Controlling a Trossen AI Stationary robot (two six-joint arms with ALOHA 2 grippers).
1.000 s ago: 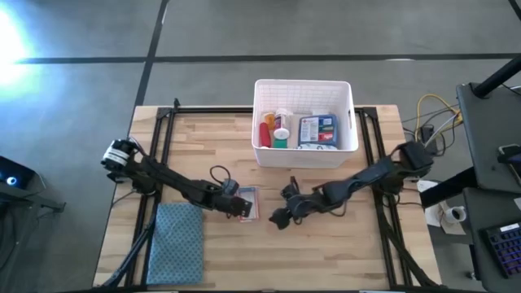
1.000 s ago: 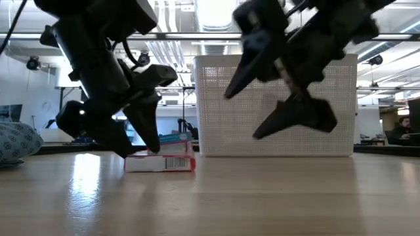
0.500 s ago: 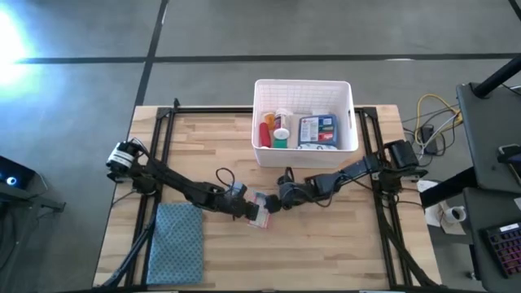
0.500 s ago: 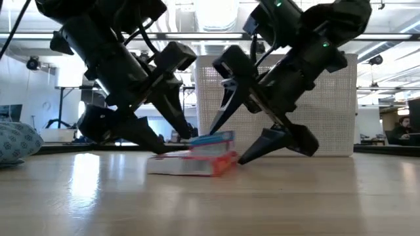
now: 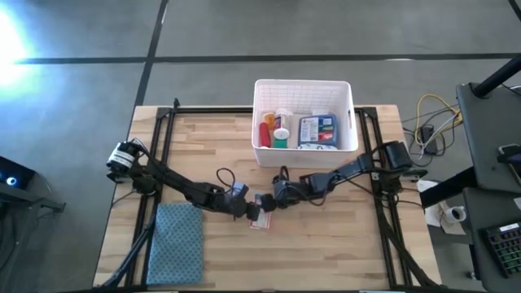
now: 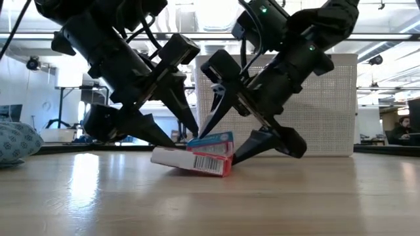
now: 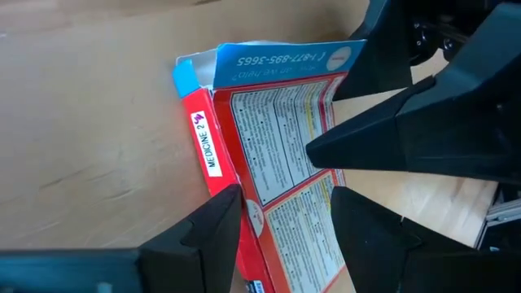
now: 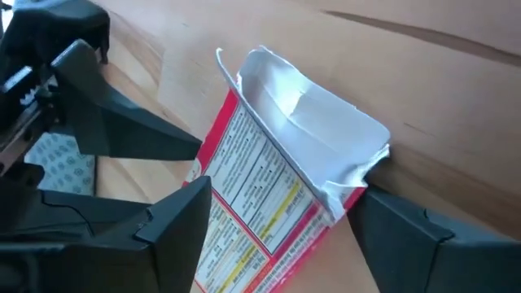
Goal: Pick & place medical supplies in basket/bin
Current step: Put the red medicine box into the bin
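Box [image 6: 197, 156], tilted before the bin [image 5: 304, 155], is now pinched by the left gripper [image 5: 248, 210] while the right gripper's [image 5: 273, 201] half-open fingers apparently close around its other end.

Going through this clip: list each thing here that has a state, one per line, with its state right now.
Medicine box: tilted on the table, one end lifted, end flap open.
Left gripper: jaws closed on the medicine box.
Right gripper: jaws astride the box's other end, not visibly clamped.
White bin: upright, already holding bottles, a red tube and a blue packet.
Blue cloth: folded, lying flat beside the left arm.
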